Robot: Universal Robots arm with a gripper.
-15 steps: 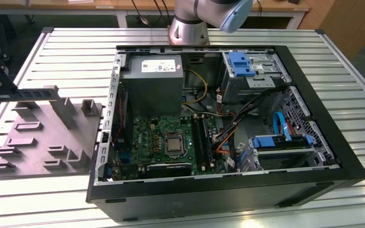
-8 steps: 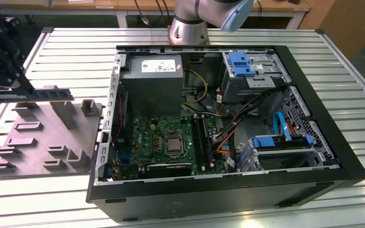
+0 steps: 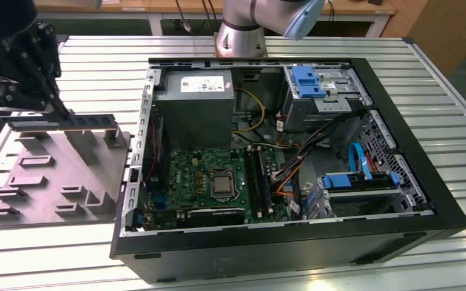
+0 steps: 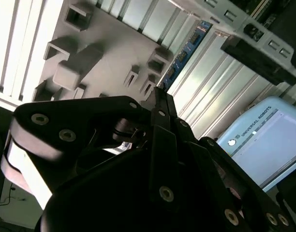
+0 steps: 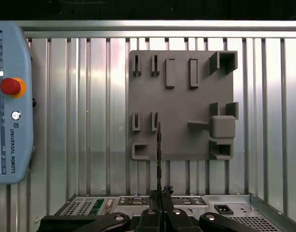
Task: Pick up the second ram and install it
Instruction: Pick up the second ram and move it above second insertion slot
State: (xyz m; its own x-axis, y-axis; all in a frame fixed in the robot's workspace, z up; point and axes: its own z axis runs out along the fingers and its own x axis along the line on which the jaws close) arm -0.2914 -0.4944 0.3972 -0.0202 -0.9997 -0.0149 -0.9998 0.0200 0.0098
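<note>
RAM MODULE CLAMPED IN FINGERS ABOVE TRAY

Start with the exterior view. The gripper (image 3: 60,113) has its 2 fingers clamped on the second ram (image 3: 87,121), gripping it near mid-length. The strip is level and stands on edge. Its long axis runs out from both sides of the fingers, toward the exterior view's left and right. One end points at the open computer case (image 3: 395,157); the other end points away from it. The grey tray (image 3: 22,200) lies directly below the fingers. The ram hangs well above the tray's upright blocks, clear of them.

In the first wrist view you see the ram (image 5: 159,145) edge-on, as 1 thin dark line running straight out from the gripper (image 5: 161,193) across the tray (image 5: 182,96). Here the fingers press on the 2 flat faces. A teach pendant (image 5: 10,96) lies on the slatted table, well to one side of the fingers.

In the second wrist view you see a flat face of the ram (image 4: 186,50), blue-green with chips, reaching away from the gripper (image 4: 160,96).
</note>
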